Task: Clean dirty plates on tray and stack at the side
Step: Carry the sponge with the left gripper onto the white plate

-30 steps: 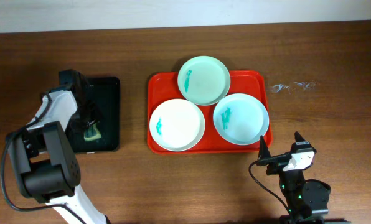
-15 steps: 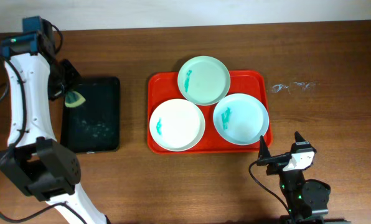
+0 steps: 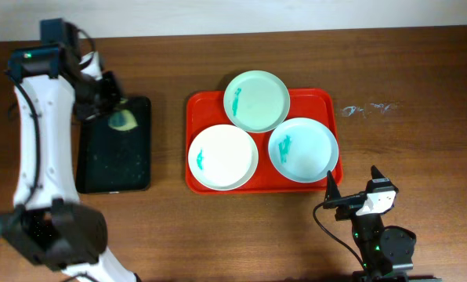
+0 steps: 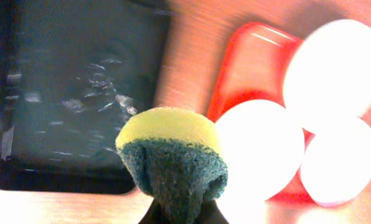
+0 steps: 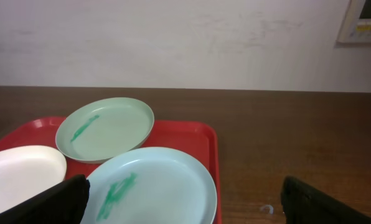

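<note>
The red tray holds three plates, each with a teal smear: a mint green one at the back, a white one at front left and a pale blue one at front right. My left gripper is shut on a yellow and green sponge and holds it above the top right of the black tray. My right gripper is open and empty, in front of the red tray's right corner; the right wrist view shows the blue plate just ahead of it.
The black tray has water drops on it. A small wet smear lies on the wood right of the red tray. The table's far edge meets a white wall.
My left gripper lifted the sponge off the black tray's lower middle, swung up to the back left, then moved right over the tray's top right corner. The right arm has not moved.
</note>
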